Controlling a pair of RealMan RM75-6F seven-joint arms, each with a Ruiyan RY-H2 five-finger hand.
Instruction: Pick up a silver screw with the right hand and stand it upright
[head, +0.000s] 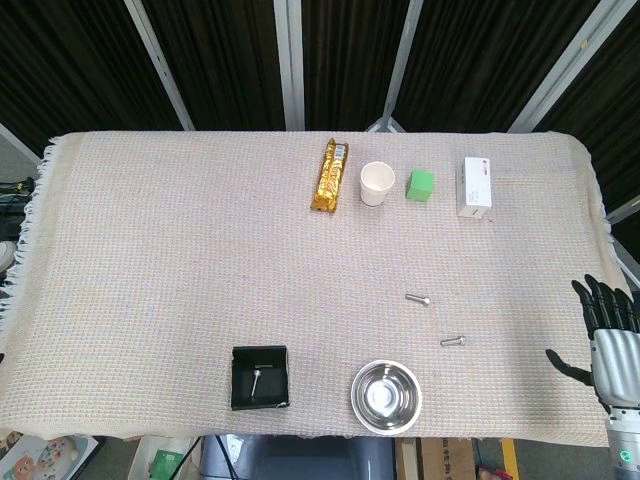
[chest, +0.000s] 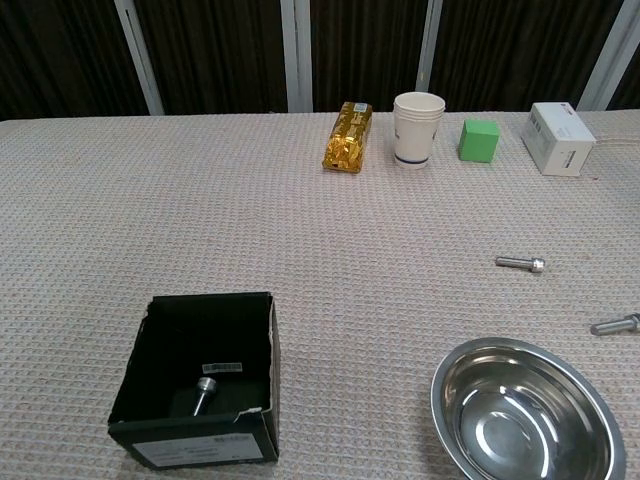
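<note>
Two silver screws lie flat on the woven cloth: one (head: 418, 298) (chest: 520, 263) right of centre and another (head: 453, 341) (chest: 615, 324) nearer the front right. A third screw (head: 258, 378) (chest: 205, 390) rests inside the black box (head: 238, 388) (chest: 160, 440). My right hand (head: 610, 340) hovers at the table's right front edge, fingers spread and holding nothing, well to the right of both loose screws. The chest view does not show it. The left hand appears in neither view.
A steel bowl (head: 360, 385) (chest: 450, 390) sits at the front. Along the back stand a gold packet (head: 329, 175) (chest: 347, 137), a paper cup (head: 376, 183) (chest: 418, 128), a green cube (head: 421, 184) (chest: 478, 140) and a white box (head: 474, 186) (chest: 558, 138).
</note>
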